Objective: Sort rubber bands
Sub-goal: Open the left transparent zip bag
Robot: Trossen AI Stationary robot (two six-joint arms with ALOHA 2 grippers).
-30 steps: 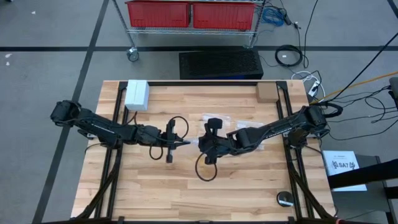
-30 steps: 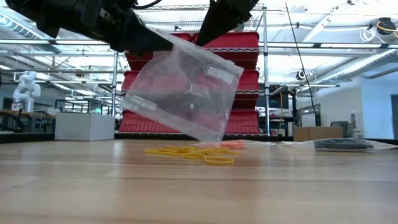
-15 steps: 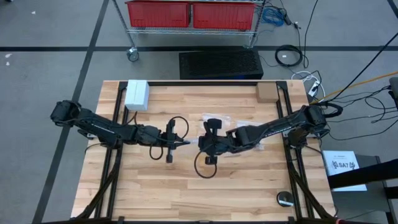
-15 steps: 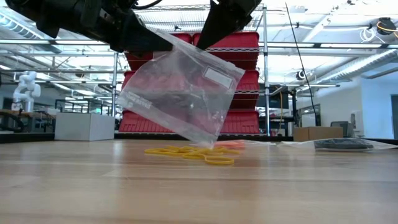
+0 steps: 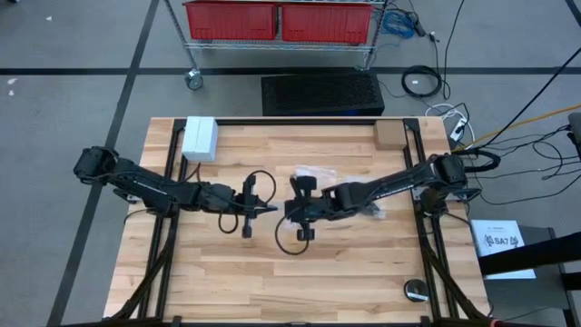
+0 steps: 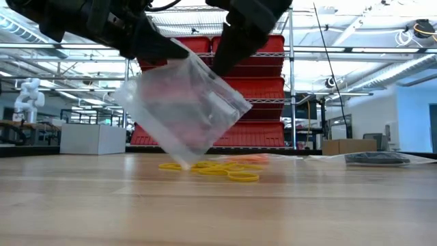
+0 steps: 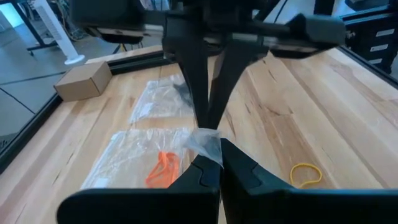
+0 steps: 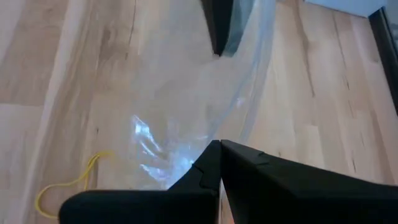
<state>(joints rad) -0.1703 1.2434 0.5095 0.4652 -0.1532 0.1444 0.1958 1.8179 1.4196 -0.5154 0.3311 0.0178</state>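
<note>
You have both pincers clenched on one clear plastic zip bag [image 6: 184,106], which hangs tilted in the air above the middle of the bench [image 5: 363,282]. The left pincer [image 5: 272,209] pinches one top corner of the bag and the right pincer [image 5: 289,211] pinches the top edge just beside it; their tips nearly meet over the bench's centre. In the left wrist view the left pincer [image 7: 214,163] has its fingers closed on a crumpled fold of clear plastic, and in the right wrist view the right pincer [image 8: 216,149] is closed on the film as well.

The small thin rubber bands [image 6: 215,169] lie on the bench right under the hanging bag. From the low view you see a loose heap of yellow loops, several overlapping, too tangled to count exactly, with one yellow loop [image 6: 242,178] lying slightly apart at the near side of the heap. A few orange bands [image 7: 163,168] sit inside a second clear bag [image 7: 137,158] lying flat on the bench, and a third clear bag [image 7: 163,99] lies flat to the right of it, toward the right side.

One white rectangular box [image 5: 200,138] stands at the far left corner of the bench, and one brown cardboard box [image 5: 388,135] at the far right corner.
</note>
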